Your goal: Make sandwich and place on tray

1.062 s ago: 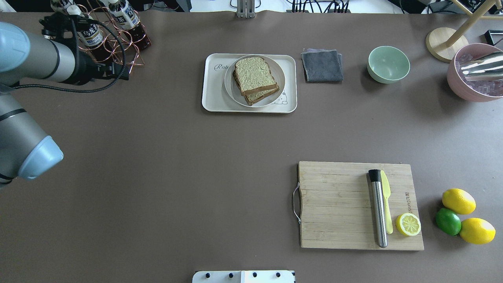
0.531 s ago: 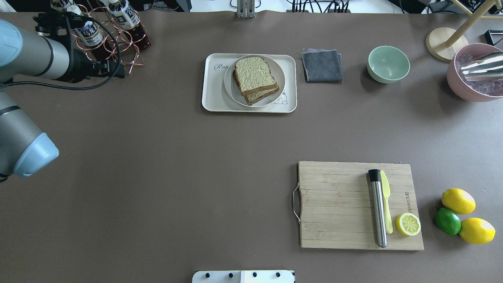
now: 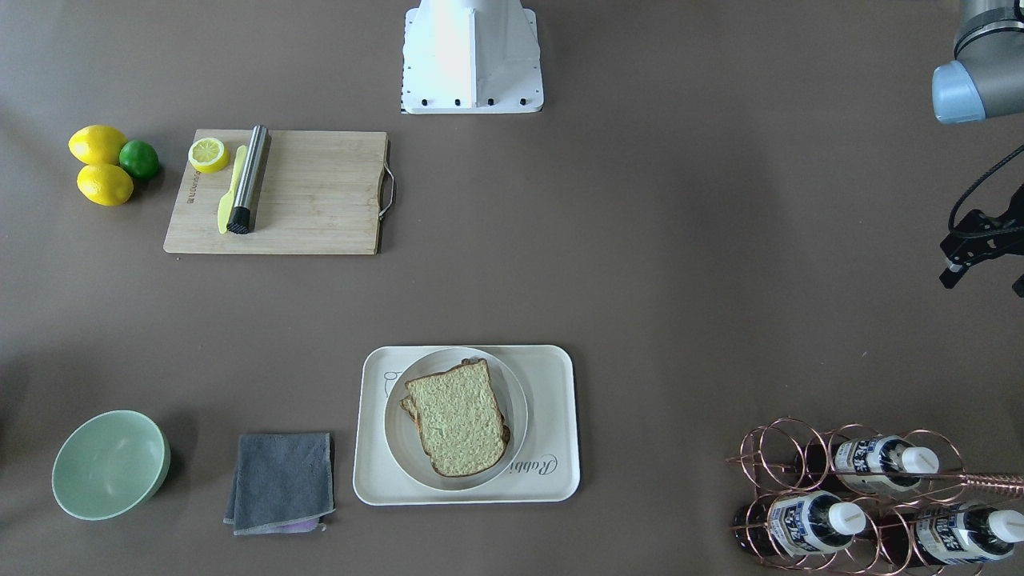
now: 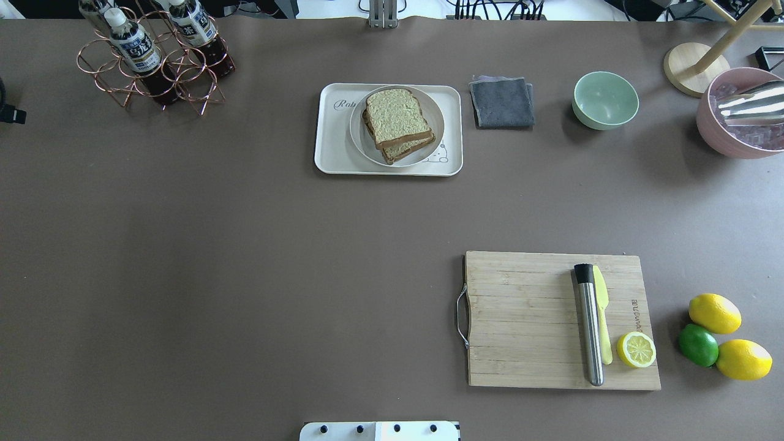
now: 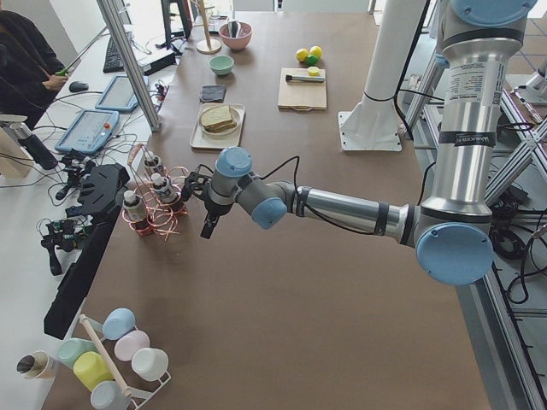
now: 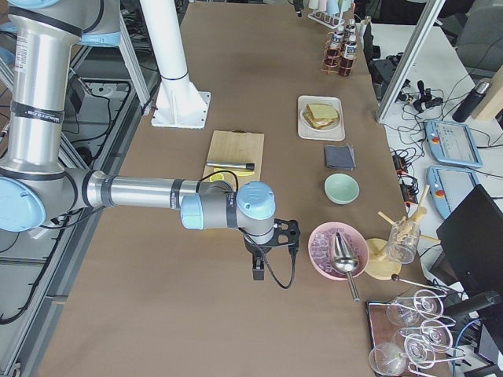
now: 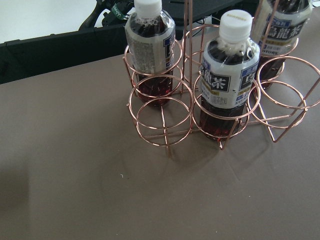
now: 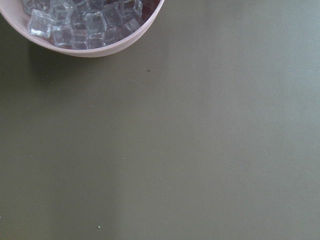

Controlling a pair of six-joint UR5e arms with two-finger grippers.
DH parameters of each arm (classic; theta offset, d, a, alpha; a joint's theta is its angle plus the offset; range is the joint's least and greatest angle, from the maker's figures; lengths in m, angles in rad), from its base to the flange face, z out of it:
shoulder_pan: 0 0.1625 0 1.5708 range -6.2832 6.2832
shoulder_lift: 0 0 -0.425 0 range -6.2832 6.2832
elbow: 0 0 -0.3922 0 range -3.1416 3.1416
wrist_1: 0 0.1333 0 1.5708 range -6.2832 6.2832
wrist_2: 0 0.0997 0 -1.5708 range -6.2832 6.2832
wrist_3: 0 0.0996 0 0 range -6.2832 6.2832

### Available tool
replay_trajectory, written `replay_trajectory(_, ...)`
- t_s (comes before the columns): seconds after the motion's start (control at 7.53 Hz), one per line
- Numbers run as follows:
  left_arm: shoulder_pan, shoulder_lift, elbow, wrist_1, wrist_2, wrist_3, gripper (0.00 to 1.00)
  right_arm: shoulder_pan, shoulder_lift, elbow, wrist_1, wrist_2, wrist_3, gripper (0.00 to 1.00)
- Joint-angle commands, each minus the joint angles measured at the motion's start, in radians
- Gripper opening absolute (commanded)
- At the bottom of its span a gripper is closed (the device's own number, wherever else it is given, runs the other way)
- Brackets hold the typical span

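Left arm has drawn back out of the overhead view since a moment ago, when its grey links lay over the far-left of the table and hid part of the copper bottle rack [image 4: 153,67] — now only a scrap of black cable shows at that view's left edge, and the rack stands fully uncovered. Nothing else has shifted. The sandwich [image 4: 398,125] sits on the round white plate [image 4: 357,131], which rests on the tray [image 4: 331,150] at the far middle of the table; the top slice lies askew, so the lower slice's crust peeks out along the near edge, and no filling can be seen between them. The left gripper [image 5: 206,229] hangs over bare table just beside the rack, its wrist camera looking at the bottles; its fingers are spread. The right gripper [image 6: 257,271] hovers over bare table next to the pink bowl of ice [image 6: 338,247] at the far right — its fingers are spread too. A grey cloth [image 4: 502,103] lies just right of the tray.
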State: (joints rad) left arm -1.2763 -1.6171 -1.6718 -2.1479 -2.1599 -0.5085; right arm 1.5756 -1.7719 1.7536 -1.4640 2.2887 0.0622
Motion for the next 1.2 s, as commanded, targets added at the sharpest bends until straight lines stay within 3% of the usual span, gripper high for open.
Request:
replay_trajectory(0.0, -0.110, 0.026, 0.001, 0.206, -0.054, 0.269, 0.98, 0.010, -0.007, -0.005, 0.002, 0.000, 0.001, 1.00)
replay_trajectory(0.4, -0.254, 0.039, 0.004, 0.395, -0.144, 0.459, 0.98, 0.012, -0.011, -0.020, 0.004, 0.000, 0.001, 1.00)
replay_trajectory(0.66, -0.276, 0.039, 0.001, 0.489, -0.230, 0.469, 0.98, 0.018, 0.002, -0.016, -0.001, 0.011, 0.018, 1.00)
replay_trajectory(0.8, -0.276, 0.036, 0.003, 0.512, -0.233, 0.469, 0.98, 0.020, 0.009, -0.011, 0.002, 0.058, 0.077, 1.00)
replay_trajectory(1.06, -0.276, 0.036, 0.004, 0.543, -0.233, 0.472, 0.98, 0.020, 0.018, -0.009, 0.007, 0.055, 0.123, 1.00)
